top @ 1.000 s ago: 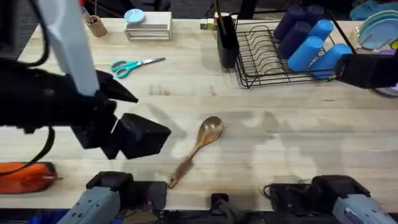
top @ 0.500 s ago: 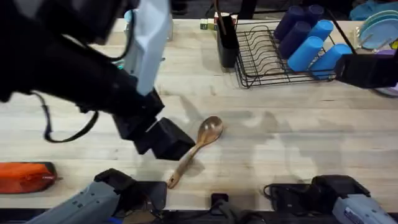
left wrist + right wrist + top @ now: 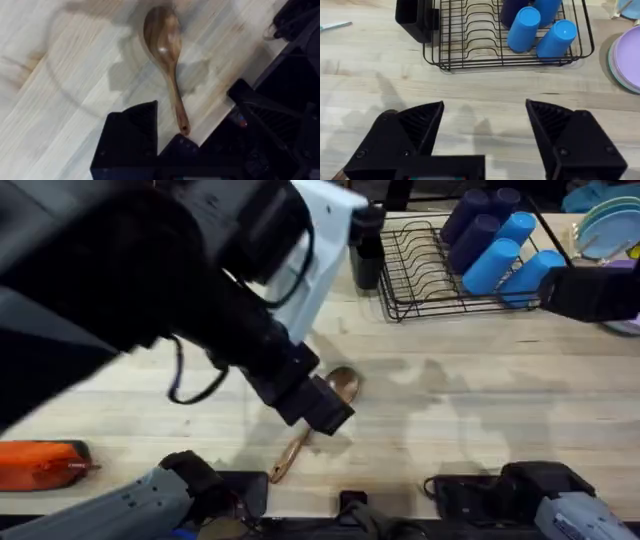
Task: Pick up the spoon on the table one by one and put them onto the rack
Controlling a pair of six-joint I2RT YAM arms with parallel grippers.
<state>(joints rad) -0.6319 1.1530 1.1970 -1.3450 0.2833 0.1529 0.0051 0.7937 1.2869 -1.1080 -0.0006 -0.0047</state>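
- my left gripper (image 3: 315,408) hangs right over the spoon (image 3: 165,60) at about 6 o'clock on the table (image 3: 480,410). can't tell how far it's open, nothing held.
- spoon lies flat, bowl pointing to 1 o'clock, handle easy to pinch.
- rack (image 3: 490,45) sits at 1 o'clock.
- my right gripper (image 3: 485,132) is wide open and empty beside the rack, out of the way.
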